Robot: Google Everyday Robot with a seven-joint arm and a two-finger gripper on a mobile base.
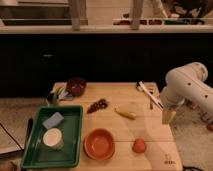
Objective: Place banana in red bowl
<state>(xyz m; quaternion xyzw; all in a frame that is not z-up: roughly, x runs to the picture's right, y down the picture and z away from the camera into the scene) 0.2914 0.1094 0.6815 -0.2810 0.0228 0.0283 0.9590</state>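
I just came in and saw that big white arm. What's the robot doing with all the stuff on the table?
The robot is meant to put the banana into the red bowl, but that is not done yet. Its gripper hangs at the right edge of the wooden table, not touching the banana. The banana lies in the middle of the table, and the red bowl sits empty nearer the front. A round orange-red fruit rests beside the bowl.

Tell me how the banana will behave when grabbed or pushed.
The banana looks small, so it is probably light. Curved and lying flat on the table, it would likely pivot or slide rather than roll. Being fruit, a hard squeeze may bruise it. The gripper hangs to its right, near the table's edge.
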